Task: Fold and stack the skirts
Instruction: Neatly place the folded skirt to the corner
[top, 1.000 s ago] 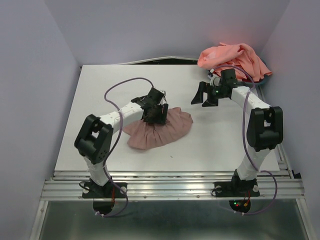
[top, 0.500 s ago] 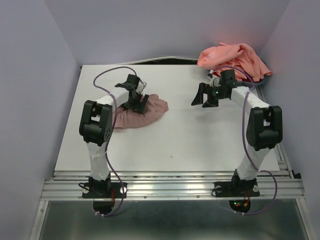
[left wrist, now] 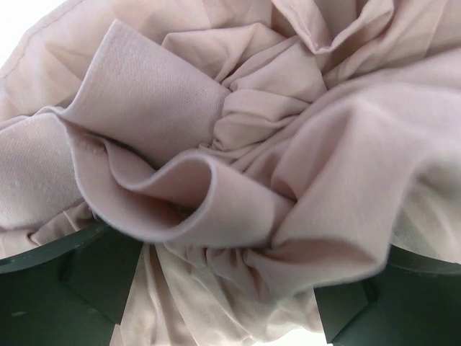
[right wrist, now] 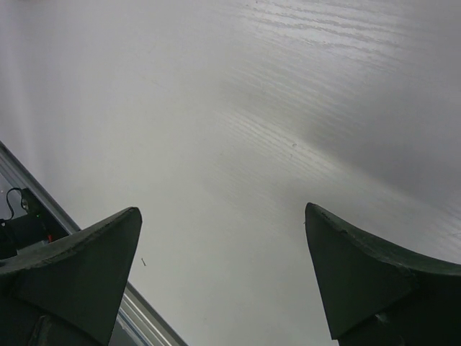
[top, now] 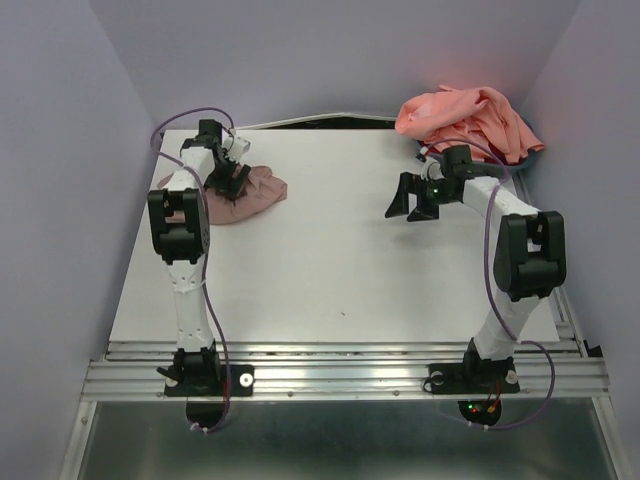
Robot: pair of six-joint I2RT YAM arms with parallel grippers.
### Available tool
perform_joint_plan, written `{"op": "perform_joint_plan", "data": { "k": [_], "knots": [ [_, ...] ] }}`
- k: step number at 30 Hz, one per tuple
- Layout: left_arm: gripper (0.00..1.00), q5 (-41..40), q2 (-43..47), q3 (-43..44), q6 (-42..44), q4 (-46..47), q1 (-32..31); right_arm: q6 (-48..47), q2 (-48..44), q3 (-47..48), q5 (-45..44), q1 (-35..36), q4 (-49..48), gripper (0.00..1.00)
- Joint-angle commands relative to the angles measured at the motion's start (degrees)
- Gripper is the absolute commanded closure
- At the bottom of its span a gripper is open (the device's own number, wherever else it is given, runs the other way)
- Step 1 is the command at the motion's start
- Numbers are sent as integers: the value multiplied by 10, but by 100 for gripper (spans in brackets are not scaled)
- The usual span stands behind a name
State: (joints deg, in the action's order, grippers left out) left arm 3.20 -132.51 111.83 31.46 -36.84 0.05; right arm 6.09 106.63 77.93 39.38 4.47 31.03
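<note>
Fingers (left wrist: 86, 277) of the left hand (top: 228, 176) stand wide apart. A thick bunch of the dusty mauve-pink gathered fabric skirt (left wrist: 238, 144) fills the gap between them and hides their tips, so I cannot tell if they really squeeze it. The hand is down on this skirt, which lies crumpled at the far left corner of the white flat worktop (top: 330, 270). The right hand (top: 410, 205) hangs over the bare right side of the worktop, with its two fingers spread and nothing between them. Just behind it, the larger salmon-coral fabric skirt (top: 465, 118) is heaped at the far right corner, partly over the edge. The two skirts are well apart.
</note>
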Motion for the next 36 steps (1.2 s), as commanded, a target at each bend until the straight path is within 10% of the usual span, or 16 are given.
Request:
{"op": "perform_joint_plan", "data": {
  "k": [1, 7, 15, 36],
  "knots": [
    [1, 0, -90, 90, 62, -33, 19, -11, -2, 2, 0, -3, -10, 0],
    [4, 5, -158, 236, 62, -21, 14, -2, 23, 14, 5, -3, -10, 0],
    [2, -3, -137, 187, 37, 59, 6, 14, 35, 34, 11, -3, -10, 0],
    [1, -79, 220, 115, 8, 188, -43, 4, -131, 55, -91, -3, -11, 0]
  ]
}}
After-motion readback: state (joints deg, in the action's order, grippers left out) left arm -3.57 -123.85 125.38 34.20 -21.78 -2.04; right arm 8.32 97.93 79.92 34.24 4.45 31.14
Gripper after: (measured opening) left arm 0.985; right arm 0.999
